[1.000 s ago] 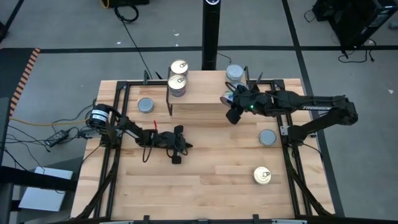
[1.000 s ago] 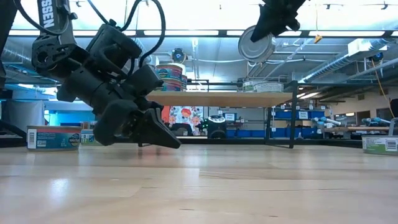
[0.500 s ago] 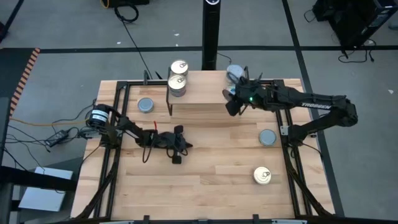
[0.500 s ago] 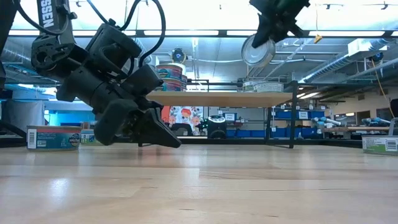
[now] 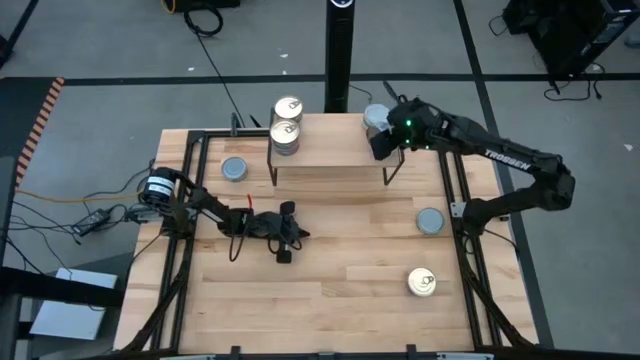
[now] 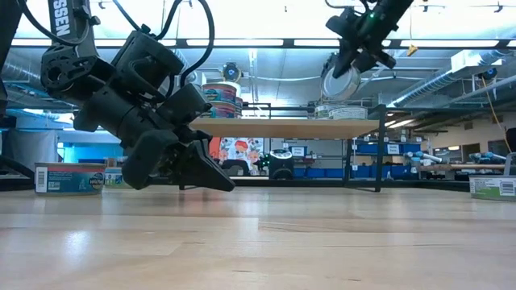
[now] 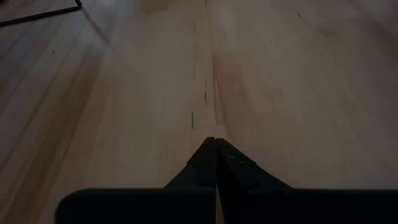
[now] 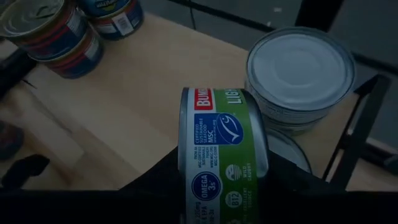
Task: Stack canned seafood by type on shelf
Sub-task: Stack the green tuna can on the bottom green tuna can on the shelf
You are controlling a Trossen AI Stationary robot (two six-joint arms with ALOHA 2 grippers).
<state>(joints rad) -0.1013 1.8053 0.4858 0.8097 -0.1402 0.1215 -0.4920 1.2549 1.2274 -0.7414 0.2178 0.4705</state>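
Wooden table (image 5: 340, 290) carries the shelf (image 5: 330, 152) at its far edge. Above the shelf's right end, the right gripper (image 5: 380, 146) clamps a green-and-blue labelled tin (image 8: 222, 155) on edge, beside a grey-topped stack (image 8: 300, 78). Left gripper (image 5: 283, 256) rests pressed together at table centre.

High cam: overhead, looking down at a slant, far enough to frame the whole table (image 5: 330, 260) and both arms, shelf (image 5: 330, 152) at the far edge. Low cam: at tabletop level on the near edge, facing level toward the shelf (image 6: 282, 127), left arm very close to the lens. Left wrist cam: just above bare planks, well short of the shelf. Right wrist cam: close above the shelf (image 8: 155, 93), looking down at its top. High, low and right wrist views all share the shelf; the left wrist view shares the tabletop and a bit of the shelf's leg frame.
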